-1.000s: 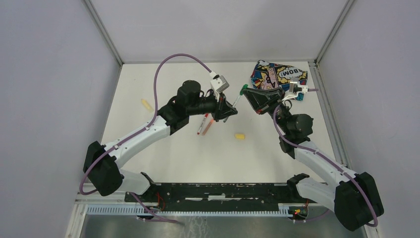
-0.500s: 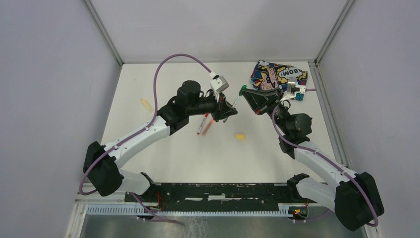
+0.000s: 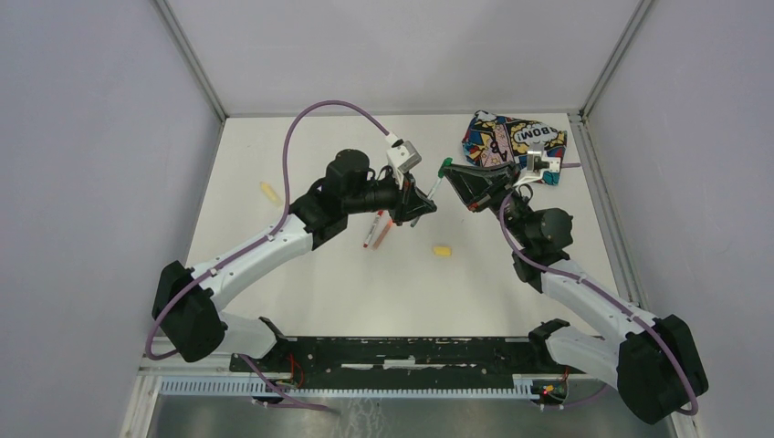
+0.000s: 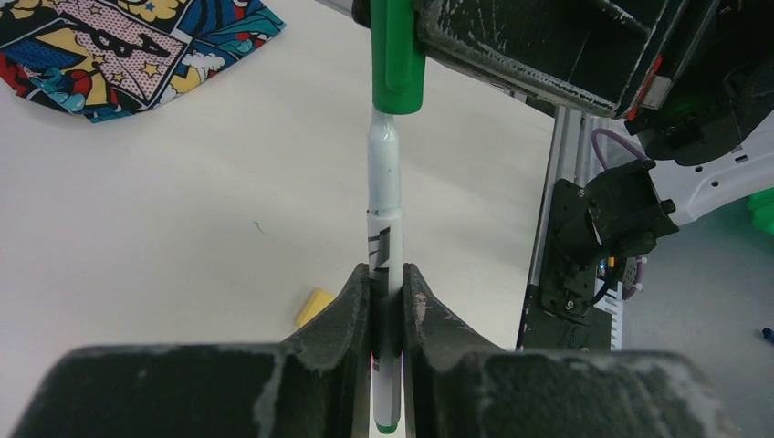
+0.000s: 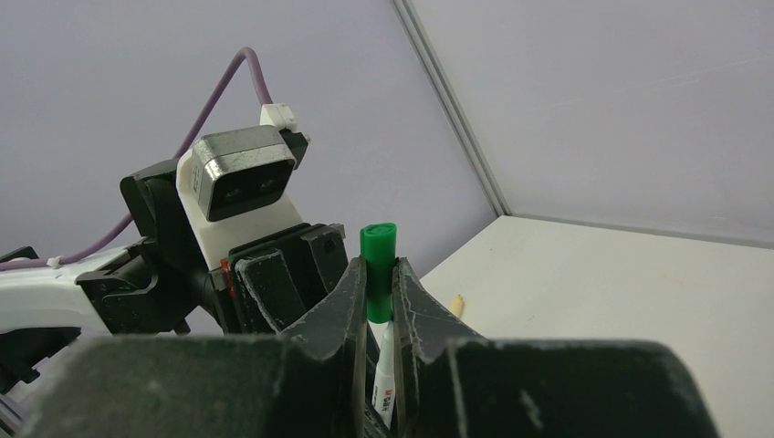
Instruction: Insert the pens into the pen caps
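1. We are pinching the pen [image 4: 383, 201] in the left gripper [image 4: 388, 283], with the jaws narrow on its whitish barrel. The right gripper [image 5: 381, 283] is clamping the green cap [image 5: 378, 260]. Both are raised above the table [image 3: 301, 146].
2. The tip is meeting the cap's mouth. We are risking a jam from any tilt, or the barrel sliding through the pads under push.
3. We are working over a white tabletop, with plain walls [image 3: 91, 137] around and a pouch [image 3: 511, 137] far right.

Smooth plastic green cap [image 4: 398, 55] and pen [image 4: 384, 205], matt table [image 4: 183, 210]
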Robot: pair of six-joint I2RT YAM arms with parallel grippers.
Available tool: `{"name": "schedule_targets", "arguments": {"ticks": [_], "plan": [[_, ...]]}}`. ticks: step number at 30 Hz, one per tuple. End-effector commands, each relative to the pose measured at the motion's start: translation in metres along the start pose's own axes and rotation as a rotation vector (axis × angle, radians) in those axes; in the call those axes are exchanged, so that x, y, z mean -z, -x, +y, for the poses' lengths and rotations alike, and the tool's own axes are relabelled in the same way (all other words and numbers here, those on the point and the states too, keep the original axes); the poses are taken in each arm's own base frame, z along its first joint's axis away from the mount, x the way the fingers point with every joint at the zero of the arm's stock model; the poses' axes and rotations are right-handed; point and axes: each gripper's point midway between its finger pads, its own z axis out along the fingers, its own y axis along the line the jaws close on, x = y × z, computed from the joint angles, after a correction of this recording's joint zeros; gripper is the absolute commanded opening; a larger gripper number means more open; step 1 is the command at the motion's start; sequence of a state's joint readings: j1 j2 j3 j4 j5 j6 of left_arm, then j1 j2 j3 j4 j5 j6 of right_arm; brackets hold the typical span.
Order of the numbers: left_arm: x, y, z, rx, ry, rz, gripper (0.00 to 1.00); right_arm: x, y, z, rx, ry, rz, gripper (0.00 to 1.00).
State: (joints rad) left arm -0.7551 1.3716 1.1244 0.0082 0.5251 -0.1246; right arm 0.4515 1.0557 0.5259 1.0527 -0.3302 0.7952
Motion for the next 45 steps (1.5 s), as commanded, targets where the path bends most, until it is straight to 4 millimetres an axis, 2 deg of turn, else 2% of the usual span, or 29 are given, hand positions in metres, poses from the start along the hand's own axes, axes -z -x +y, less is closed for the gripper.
{"name": "schedule_targets", "arguments": {"ticks": [1,5,14,19,29,45], "plan": [[0.006,0.024,-0.006,-0.095,-0.004,-0.072,0.02,0.001,0.001,0.007,0.015,0.022,-0.002,0.11],[0.005,0.023,-0.005,-0.094,-0.002,-0.07,0.02,0.001,0.004,0.006,0.021,0.011,-0.013,0.11],[0.005,0.022,-0.005,-0.094,-0.002,-0.068,0.02,-0.018,0.042,0.022,0.08,0.036,-0.104,0.11],[0.006,0.022,-0.005,-0.095,0.002,-0.068,0.02,-0.023,0.053,0.024,0.113,0.032,-0.125,0.11],[0.006,0.023,-0.003,-0.098,0.011,-0.068,0.02,-0.016,0.038,0.008,0.133,-0.033,-0.076,0.11],[0.007,0.024,-0.003,-0.101,0.016,-0.072,0.02,-0.001,0.009,0.002,0.081,-0.032,0.007,0.1]]}}
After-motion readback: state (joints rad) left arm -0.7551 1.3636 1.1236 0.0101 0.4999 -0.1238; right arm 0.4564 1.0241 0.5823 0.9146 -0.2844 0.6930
